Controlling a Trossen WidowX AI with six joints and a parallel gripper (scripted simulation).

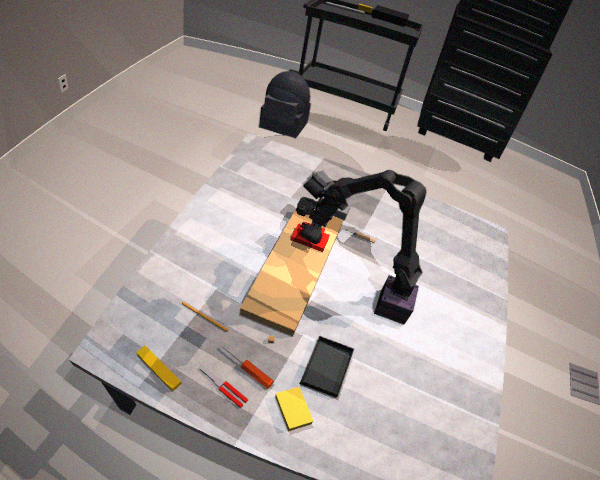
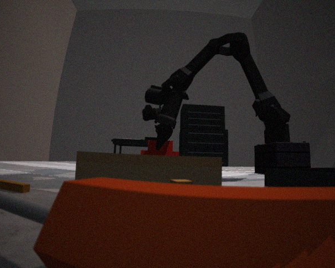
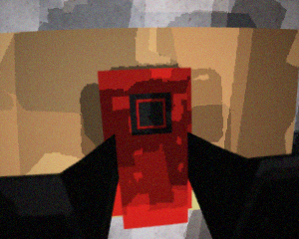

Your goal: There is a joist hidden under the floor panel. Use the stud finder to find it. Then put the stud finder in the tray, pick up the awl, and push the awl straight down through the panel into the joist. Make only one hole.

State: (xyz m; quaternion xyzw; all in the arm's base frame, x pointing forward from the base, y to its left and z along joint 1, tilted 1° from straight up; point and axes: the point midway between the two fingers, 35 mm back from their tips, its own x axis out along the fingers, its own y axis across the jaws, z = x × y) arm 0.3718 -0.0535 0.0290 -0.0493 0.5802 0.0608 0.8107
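The red stud finder (image 1: 297, 237) (image 2: 168, 147) (image 3: 151, 174) lies flat on, or just above, the far part of the wooden floor panel (image 1: 282, 271) (image 2: 147, 168) (image 3: 50, 75). My gripper (image 1: 313, 238) (image 2: 162, 146) (image 3: 149, 135) is shut on it from above, one finger on each side. Its dark square display (image 3: 150, 114) shows a red outline. The joist is hidden. The awl (image 1: 365, 237), with a wooden handle and thin shaft, lies on the table beside the panel's far end. The black tray (image 1: 327, 366) (image 2: 305, 176) looks empty.
An orange screwdriver (image 1: 257, 373) (image 2: 190, 225), red pliers (image 1: 231, 396), a yellow bar (image 1: 158, 367), a yellow pad (image 1: 294, 408), a pencil-like stick (image 1: 204, 316) and a small wooden cube (image 1: 271, 339) lie near the panel's near end. A dark block (image 1: 340, 212) stands at its far end.
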